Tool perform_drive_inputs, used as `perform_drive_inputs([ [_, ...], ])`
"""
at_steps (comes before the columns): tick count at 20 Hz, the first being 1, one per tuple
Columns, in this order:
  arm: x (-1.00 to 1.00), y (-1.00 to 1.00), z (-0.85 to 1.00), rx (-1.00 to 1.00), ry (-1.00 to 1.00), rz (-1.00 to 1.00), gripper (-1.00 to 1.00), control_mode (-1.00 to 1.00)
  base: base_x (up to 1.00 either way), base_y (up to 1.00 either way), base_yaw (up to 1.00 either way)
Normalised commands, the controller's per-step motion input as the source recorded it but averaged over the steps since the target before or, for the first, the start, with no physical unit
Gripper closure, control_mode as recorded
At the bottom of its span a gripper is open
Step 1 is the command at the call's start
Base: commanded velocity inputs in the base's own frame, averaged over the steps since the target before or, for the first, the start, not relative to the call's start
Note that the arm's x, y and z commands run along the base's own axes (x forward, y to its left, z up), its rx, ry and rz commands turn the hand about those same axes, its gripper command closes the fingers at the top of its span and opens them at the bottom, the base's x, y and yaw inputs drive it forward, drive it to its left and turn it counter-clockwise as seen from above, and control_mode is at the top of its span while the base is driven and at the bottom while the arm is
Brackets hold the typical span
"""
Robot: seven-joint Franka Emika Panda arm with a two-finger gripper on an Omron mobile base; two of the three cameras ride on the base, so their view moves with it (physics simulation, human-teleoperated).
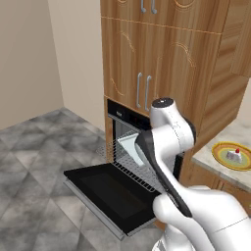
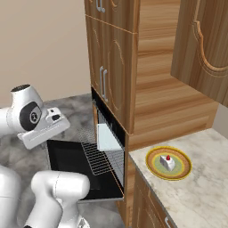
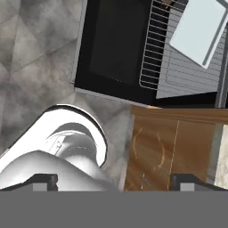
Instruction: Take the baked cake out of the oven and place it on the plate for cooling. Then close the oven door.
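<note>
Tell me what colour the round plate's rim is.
Yellow-orange rim on the round plate, clearest in right base view.

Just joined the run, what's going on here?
The cake already sits on the plate on the counter. The oven door hangs fully open, with a rack pulled out and a pale tray inside the oven. The gripper is open and empty, looking down over the door and floor. Closing the door is what's left.
</note>
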Motion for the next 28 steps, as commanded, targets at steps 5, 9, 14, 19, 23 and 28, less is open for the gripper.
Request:
perform_drive_inputs([
  [5, 0.28, 0.27, -0.52, 0.08, -0.05, -0.01, -1.0, -1.0, 0.0, 0.0, 0.0],
  [9, 0.56, 0.25, -0.42, 0.01, -0.02, 0.0, -1.0, -1.0, 0.0, 0.0, 0.0],
  [14, 0.7, 0.2, -0.44, 0.0, 0.0, 0.02, -1.0, -1.0, 0.0, 0.0, 0.0],
  [19, 0.58, 0.15, -0.47, 0.0, 0.0, 0.03, -1.0, -1.0, 0.0, 0.0, 0.0],
  [23, 0.46, 0.22, -0.56, 0.0, 0.0, 0.0, -1.0, -1.0, 0.0, 0.0, 0.0],
  [28, 0.37, 0.21, -0.62, 0.0, 0.0, 0.0, -1.0, -1.0, 0.0, 0.0, 0.0],
])
